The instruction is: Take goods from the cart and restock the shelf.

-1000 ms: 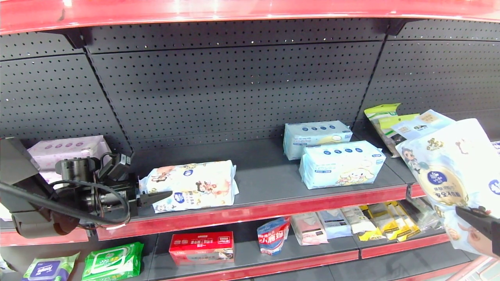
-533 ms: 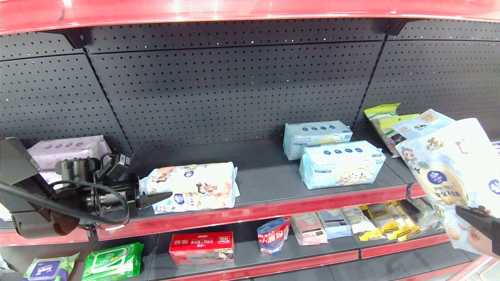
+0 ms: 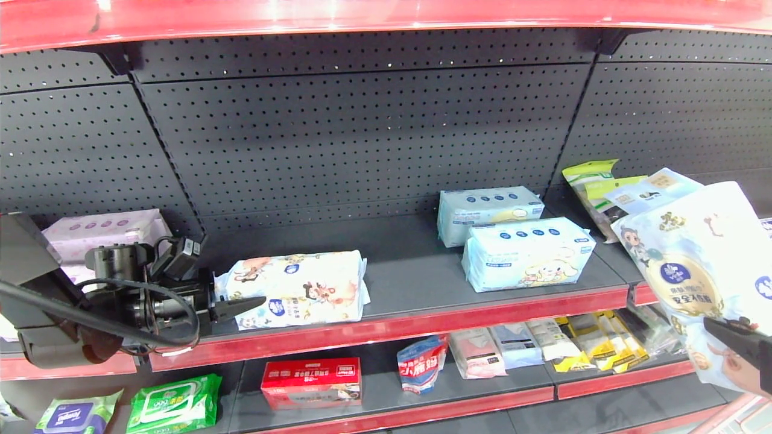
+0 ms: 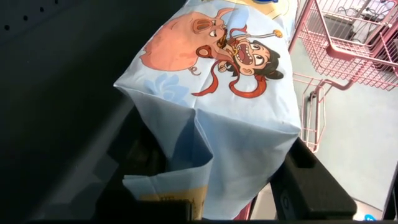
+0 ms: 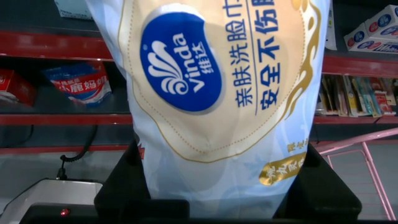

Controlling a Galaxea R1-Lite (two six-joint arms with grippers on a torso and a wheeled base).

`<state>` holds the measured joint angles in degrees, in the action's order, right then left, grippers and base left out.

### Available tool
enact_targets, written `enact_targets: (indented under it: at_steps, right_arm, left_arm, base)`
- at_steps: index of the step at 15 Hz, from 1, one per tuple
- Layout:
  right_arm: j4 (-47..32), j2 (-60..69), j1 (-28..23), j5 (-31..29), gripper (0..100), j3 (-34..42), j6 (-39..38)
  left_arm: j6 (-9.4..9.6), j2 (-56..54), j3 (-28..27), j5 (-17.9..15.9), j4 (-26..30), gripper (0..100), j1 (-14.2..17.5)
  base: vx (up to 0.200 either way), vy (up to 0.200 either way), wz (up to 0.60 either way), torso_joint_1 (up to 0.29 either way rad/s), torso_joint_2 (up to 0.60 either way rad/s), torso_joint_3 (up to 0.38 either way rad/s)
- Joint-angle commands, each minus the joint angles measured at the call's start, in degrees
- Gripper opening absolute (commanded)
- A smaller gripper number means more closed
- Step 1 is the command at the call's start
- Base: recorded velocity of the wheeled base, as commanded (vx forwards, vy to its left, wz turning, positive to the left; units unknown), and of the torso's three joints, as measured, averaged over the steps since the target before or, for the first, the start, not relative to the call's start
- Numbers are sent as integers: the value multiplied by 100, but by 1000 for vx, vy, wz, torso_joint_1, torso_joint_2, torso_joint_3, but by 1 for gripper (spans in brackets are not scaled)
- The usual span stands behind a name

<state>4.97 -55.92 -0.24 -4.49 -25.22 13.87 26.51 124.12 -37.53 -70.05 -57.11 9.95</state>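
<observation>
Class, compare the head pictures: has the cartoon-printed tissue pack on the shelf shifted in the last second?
No. Judged by the shelf's red front edge, the cartoon-printed tissue pack lies where it did.

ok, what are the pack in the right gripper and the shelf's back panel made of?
Pack: likely thin plastic film, glossy printed, going by its sheen and soft wrinkles. Back panel: probably painted sheet metal, matte black, with regular punched holes.

Black left arm (image 3: 129, 304), looped black cables (image 3: 60, 312), seemingly pointed jaws
</observation>
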Motion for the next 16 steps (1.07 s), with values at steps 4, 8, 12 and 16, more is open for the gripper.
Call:
enact_targets:
  at_steps: [4, 8, 12, 16]
  right_arm:
    - [4, -7, -2, 0, 0, 9, 1]
    - [4, -7, -2, 0, 0, 0, 1]
    - [4, -16, 7, 0, 0, -9, 1]
    - [4, -16, -2, 0, 0, -35, 1]
  left_arm:
    - [-6, 15, -17, 17, -2, 100, 16]
    - [-24, -2, -114, 264, -151, 100, 7]
    - [-67, -20, -193, 351, -318, 100, -10]
    - [-551, -415, -43, 272, -283, 100, -89]
  base:
    - [0, 0, 0, 0, 0, 0]
    - [0, 0, 0, 0, 0, 0]
    - [0, 0, 0, 0, 0, 0]
    - [0, 0, 0, 0, 0, 0]
